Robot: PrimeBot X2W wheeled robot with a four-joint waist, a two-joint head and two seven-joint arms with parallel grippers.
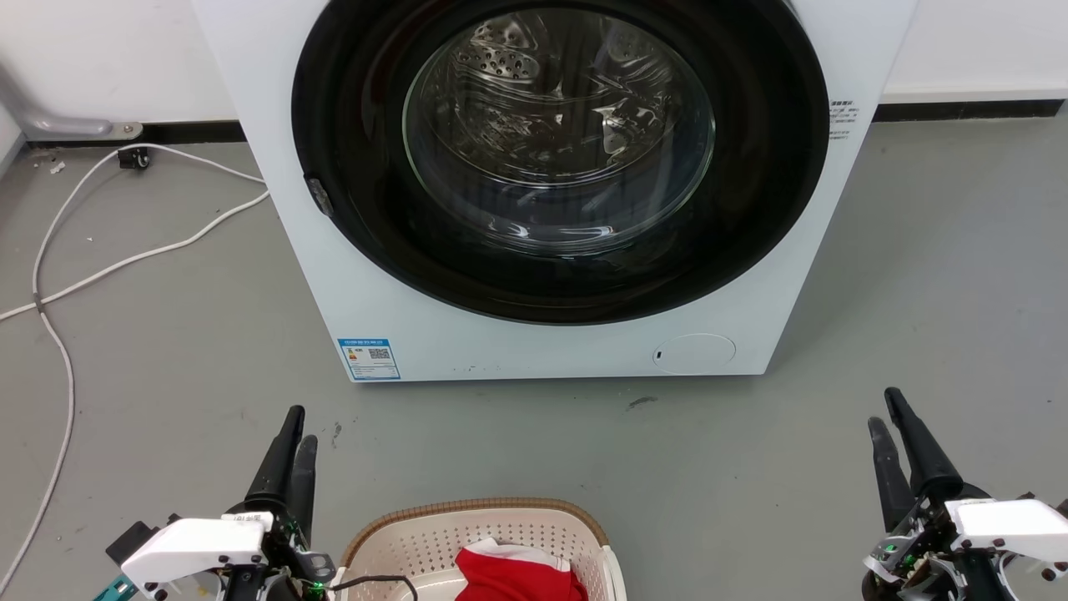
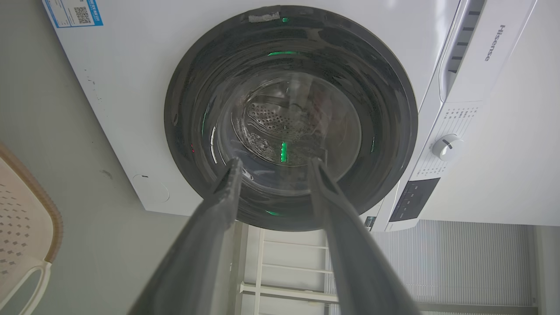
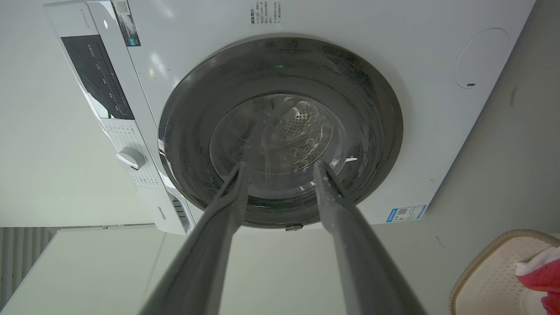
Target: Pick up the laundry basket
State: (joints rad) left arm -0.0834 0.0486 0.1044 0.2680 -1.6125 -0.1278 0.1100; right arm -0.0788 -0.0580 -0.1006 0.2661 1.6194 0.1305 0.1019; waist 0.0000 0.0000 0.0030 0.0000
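The laundry basket (image 1: pixel 476 507), cream with perforated walls and a brown woven-look rim, sits on the floor at the bottom centre of the head view, cut off by the frame edge. A red and white cloth (image 1: pixel 517 576) lies inside it. My left gripper (image 1: pixel 302 426) hovers just left of the basket, open and empty. My right gripper (image 1: pixel 882 406) is far off to the basket's right, also open and empty. The left wrist view shows my left gripper (image 2: pixel 275 161) with the basket (image 2: pixel 22 210) at the left edge. The right wrist view shows my right gripper (image 3: pixel 281 164) with the basket (image 3: pixel 490 271) at lower right.
A white front-loading washing machine (image 1: pixel 542 351) with a closed round glass door (image 1: pixel 559 133) stands just beyond the basket. White cables (image 1: pixel 125 263) trail over the grey floor at the left. A band of open floor lies between the machine and the basket.
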